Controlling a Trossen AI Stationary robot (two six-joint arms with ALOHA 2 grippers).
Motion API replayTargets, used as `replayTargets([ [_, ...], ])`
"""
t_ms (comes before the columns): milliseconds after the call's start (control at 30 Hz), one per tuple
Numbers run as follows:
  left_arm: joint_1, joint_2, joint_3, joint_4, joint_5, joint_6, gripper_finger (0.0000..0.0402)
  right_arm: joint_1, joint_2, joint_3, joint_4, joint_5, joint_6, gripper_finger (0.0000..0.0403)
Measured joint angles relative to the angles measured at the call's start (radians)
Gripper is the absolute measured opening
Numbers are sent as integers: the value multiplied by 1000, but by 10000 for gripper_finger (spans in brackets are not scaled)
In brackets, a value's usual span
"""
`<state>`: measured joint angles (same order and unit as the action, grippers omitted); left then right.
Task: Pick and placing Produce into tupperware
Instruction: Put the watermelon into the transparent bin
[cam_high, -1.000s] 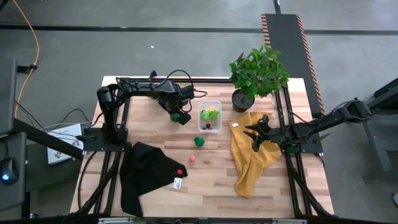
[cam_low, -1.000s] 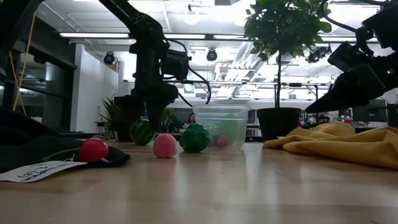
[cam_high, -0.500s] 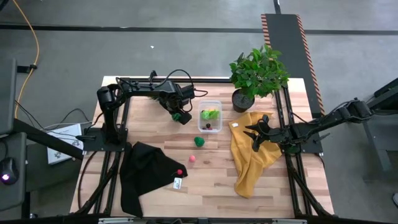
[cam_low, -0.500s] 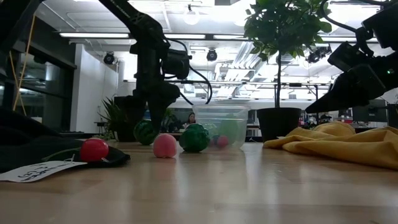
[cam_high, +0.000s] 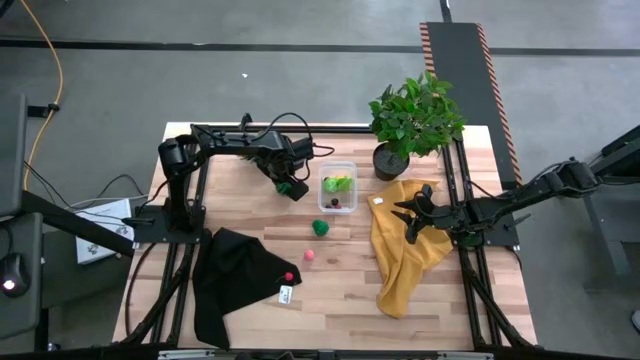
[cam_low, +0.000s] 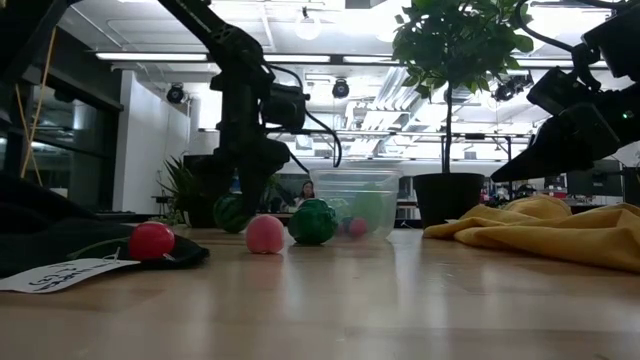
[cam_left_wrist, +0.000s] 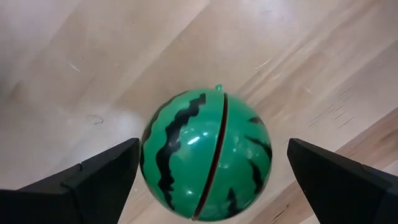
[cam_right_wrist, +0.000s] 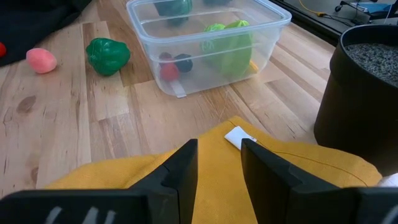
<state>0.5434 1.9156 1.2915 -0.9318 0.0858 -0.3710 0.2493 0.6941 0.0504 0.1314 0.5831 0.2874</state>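
**Q:** What is the state of each end effector?

**A:** The left end effector (cam_high: 288, 186) hangs over the striped melon (cam_left_wrist: 206, 155) near the worktop's far edge, left of centre. Its fingers (cam_left_wrist: 93, 180) are spread wide, one on either side of the melon with a gap on both sides; the left wrist view does not show them touching it. The melon rests on the bare wood. The right end effector (cam_high: 408, 222) waits above the yellow cloth (cam_high: 404, 252) toward the worktop's right edge, with its fingers (cam_right_wrist: 177, 168) only a narrow gap apart and nothing between them.

**Q:** Where does the rest of the produce lie, moving outward from the left end effector?

**A:** Just right of the melon stands the tupperware (cam_high: 338, 188), which holds a leafy light-green piece (cam_right_wrist: 231, 46), a yellow piece, a red piece (cam_right_wrist: 168, 70) and a small dark one. Toward the near edge from the container sits a green ball (cam_high: 320, 228), apart from its wall; nearer still lies a pink piece (cam_high: 309, 255). A red ball (cam_high: 289, 277) rests on the black cloth (cam_high: 235, 282) toward the near-left corner, beside a white tag (cam_high: 285, 295).

**Q:** What else occupies the worktop?

**A:** A potted plant (cam_high: 412, 118) stands at the far-right corner, its dark pot (cam_right_wrist: 364, 87) at the yellow cloth's far end.
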Motion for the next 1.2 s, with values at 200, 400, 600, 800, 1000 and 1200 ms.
replayTargets([
  [200,0,8,0,14,1,0,397,0,0,0,0,0,0,114],
  [400,0,7,0,18,0,0,397,0,0,0,0,0,0,114],
  [600,0,7,0,13,0,8,397,0,0,0,0,0,0,114],
  [800,0,7,0,-5,0,25,397,0,0,0,0,0,0,114],
  [1000,0,7,0,-5,0,26,395,0,0,0,0,0,0,114],
  [1200,0,7,0,-5,0,26,359,0,0,0,0,0,0,114],
])
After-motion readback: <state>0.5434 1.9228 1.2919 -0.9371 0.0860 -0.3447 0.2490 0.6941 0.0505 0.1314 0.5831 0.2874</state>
